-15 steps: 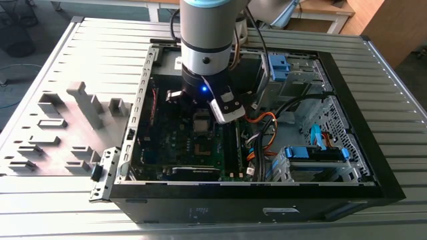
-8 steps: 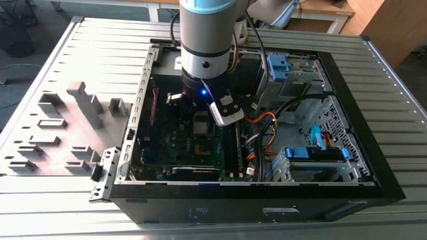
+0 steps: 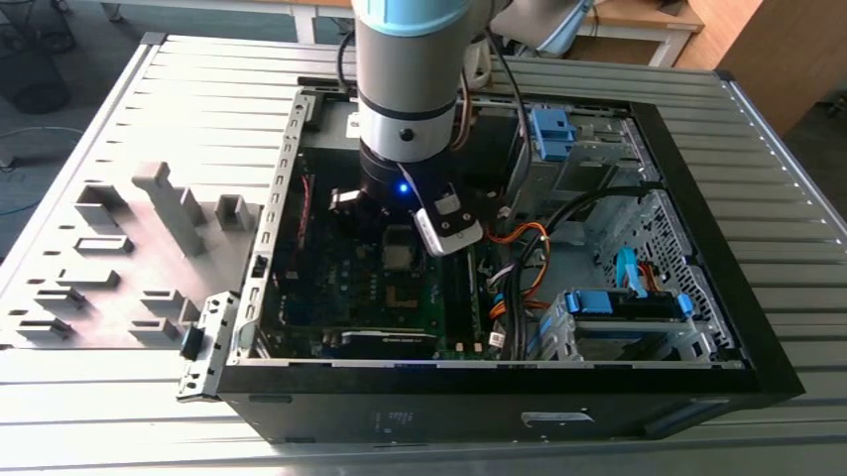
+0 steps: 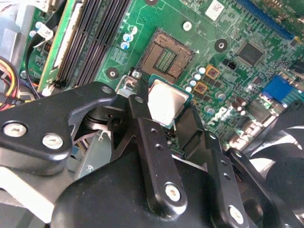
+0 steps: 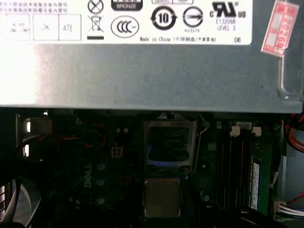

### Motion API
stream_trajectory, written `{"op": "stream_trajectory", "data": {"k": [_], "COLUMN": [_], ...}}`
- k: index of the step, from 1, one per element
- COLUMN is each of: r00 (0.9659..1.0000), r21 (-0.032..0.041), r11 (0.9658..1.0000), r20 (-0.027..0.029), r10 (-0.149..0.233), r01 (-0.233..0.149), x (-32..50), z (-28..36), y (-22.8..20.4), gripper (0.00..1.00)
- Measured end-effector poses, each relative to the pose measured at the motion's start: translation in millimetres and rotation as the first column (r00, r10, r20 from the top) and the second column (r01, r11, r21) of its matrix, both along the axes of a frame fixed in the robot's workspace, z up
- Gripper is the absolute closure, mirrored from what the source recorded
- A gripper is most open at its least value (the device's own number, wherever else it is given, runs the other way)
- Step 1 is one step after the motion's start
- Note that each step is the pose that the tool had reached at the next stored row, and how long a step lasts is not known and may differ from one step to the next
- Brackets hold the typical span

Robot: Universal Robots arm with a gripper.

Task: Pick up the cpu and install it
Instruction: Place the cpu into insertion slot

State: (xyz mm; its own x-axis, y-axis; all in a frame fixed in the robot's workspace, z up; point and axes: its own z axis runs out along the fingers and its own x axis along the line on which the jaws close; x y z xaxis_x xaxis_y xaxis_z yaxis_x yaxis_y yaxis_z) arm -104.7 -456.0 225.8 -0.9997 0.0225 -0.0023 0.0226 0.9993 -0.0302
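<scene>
- The matte black hand pinches the cpu by opposite edges.
- The cpu is flat and square with a dull silver top, near the open socket.

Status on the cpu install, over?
Gripper shut on cpu. Held beside the open socket, not seated. Nothing over the socket.

cpu in claw, socket just beside

The pincer grips the cpu just beside the open socket on the green motherboard
</scene>
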Motion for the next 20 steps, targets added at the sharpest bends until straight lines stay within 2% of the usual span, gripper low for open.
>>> {"op": "stream_trajectory", "data": {"k": [10,20], "r00": [1.0000,1.0000], "r21": [-0.0001,0.0000], "r11": [1.0000,1.0000], "r20": [-0.0001,-0.0001], "r10": [0.000,0.000], "r01": [0.000,0.000], "x": [0.0,0.7], "z": [-10.4,-18.0], "y": [-12.5,-22.7], "gripper": [0.53,0.53]}}
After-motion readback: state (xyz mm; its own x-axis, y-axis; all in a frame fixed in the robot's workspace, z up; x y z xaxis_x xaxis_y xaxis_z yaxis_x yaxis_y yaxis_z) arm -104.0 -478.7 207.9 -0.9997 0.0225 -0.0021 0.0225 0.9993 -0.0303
